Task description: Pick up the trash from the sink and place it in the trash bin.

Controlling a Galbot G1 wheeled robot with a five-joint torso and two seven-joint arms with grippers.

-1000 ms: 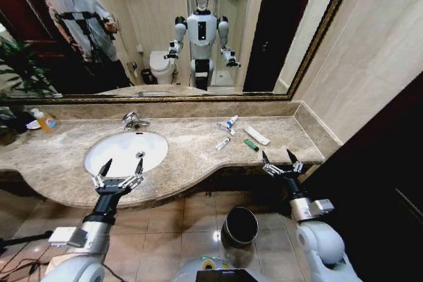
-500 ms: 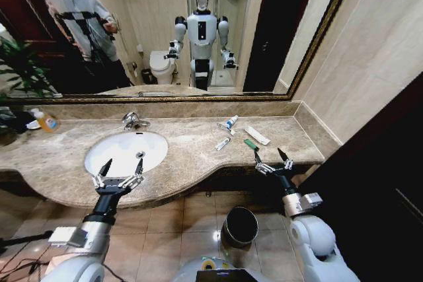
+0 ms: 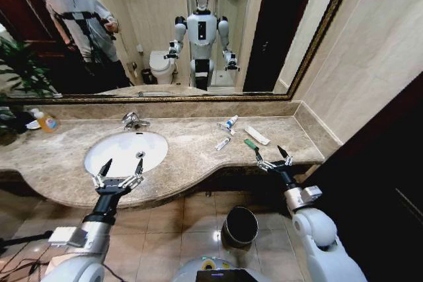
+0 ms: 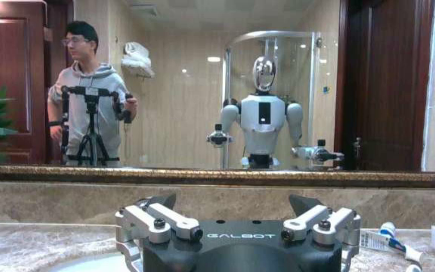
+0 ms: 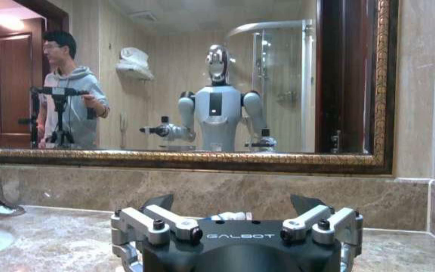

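Green piece [image 3: 251,144] just beyond the spread right claw [image 3: 273,158].

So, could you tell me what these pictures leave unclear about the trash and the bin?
- Trash bin, head view: its inside is dark, so its contents cannot be told.
- Trash tubes on the counter: printing too small to read.
- Right wrist view: right gripper body hides most trash.
- Left wrist view: left gripper covers the sink.
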